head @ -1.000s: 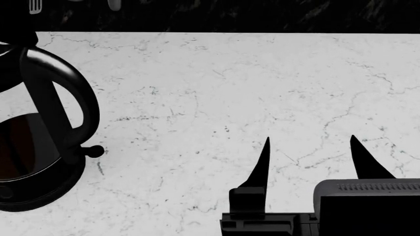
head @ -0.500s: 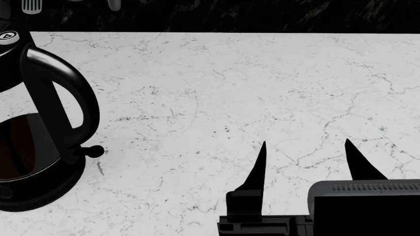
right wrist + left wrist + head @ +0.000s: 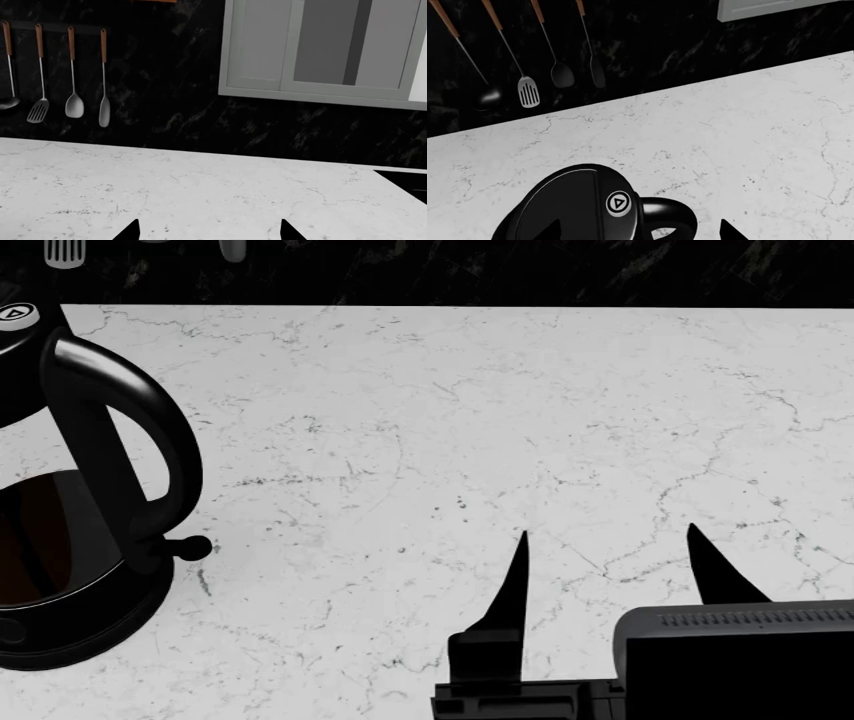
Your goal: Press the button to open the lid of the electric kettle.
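**Left wrist over the kettle, button not yet touched**

Left wrist view looks down on the kettle (image 3: pixel 580 210): the lid (image 3: pixel 564 205) is shut, and the button (image 3: pixel 618 203) sits at the lid's edge where the handle (image 3: pixel 670 217) joins it. The left gripper (image 3: pixel 640 232) shows only two dark fingertips (image 3: pixel 730 232) at the picture's edge, spread wide and holding nothing; the button lies between them, nearer one tip, and apart from both.

In the head view the kettle stands at the counter's (image 3: pixel 467 420) far left, button (image 3: pixel 16 315) on top of the handle. The right gripper (image 3: pixel 607 565) hovers well apart, fingers spread, empty.

To press well, I judge one fingertip should be centred over the disc, then brought straight down; an off-centre push could slide onto the handle or tip the kettle.
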Robot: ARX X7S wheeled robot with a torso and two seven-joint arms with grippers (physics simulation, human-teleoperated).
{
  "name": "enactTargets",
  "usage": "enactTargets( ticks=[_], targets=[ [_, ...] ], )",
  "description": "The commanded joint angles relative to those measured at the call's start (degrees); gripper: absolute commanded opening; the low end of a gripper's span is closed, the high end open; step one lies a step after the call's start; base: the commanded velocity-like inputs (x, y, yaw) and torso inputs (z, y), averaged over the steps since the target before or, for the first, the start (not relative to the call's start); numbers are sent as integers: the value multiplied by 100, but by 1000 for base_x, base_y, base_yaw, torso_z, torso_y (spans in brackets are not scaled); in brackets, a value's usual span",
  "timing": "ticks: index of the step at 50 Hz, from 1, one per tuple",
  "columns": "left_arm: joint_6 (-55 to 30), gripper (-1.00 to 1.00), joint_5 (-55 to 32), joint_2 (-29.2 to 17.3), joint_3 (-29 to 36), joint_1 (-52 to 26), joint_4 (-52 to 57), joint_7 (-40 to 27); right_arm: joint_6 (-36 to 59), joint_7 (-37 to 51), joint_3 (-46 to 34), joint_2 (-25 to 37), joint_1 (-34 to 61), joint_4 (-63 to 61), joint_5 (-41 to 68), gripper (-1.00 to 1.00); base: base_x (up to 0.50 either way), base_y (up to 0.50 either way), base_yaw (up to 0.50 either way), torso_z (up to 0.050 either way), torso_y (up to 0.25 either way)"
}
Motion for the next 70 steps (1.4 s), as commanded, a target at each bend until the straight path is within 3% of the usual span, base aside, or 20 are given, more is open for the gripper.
enactTargets(
  ticks=[1,3,4,8,9,14,27,35,46,56,63,70],
  targets=[
    [-213,100,482,127,122,-5,-356,474,-32,9,-73,16,17,36,21,100,0,0,0,0,0],
    [-196,100,917,209,128,-12,-430,864,-62,-25,-97,17,7,41,-24,100,0,0,0,0,0],
    [-249,100,1462,251,181,-58,-279,1430,-71,-24,-96,20,2,43,-28,100,0,0,0,0,0],
    [-159,100,2108,502,386,-262,-755,2064,-57,18,-112,35,25,23,1,100,0,0,0,0,0],
    [-108,-100,2289,612,451,-356,-975,2234,-85,-18,-136,31,-6,39,-54,100,0,0,0,0,0],
    [7,-100,2808,866,710,-512,-1284,2812,-176,-102,-172,51,-88,67,-171,100,0,0,0,0,0],
    [63,-100,3031,712,911,-330,-1390,2911,-143,11,-209,60,11,55,-21,100,0,0,0,0,0],
    [385,-100,3514,953,1157,-394,-2019,3457,-233,-104,-306,58,-42,108,-189,100,0,0,0,0,0],
    [276,-100,3189,1069,1037,-196,-1852,3268,-239,-56,-313,94,-31,132,-118,100,0,0,0,0,0],
    [35,-100,2668,812,842,-15,-1434,2600,-280,-128,-484,33,-16,224,-261,100,0,0,0,0,0],
    [-93,-100,1892,462,578,210,-980,1744,-347,-177,-502,53,-68,263,-312,100,0,0,0,0,0],
    [-17,-100,1808,371,579,371,-905,1663,-349,-155,-520,66,-45,263,-298,100,0,0,0,0,0]
  ],
)
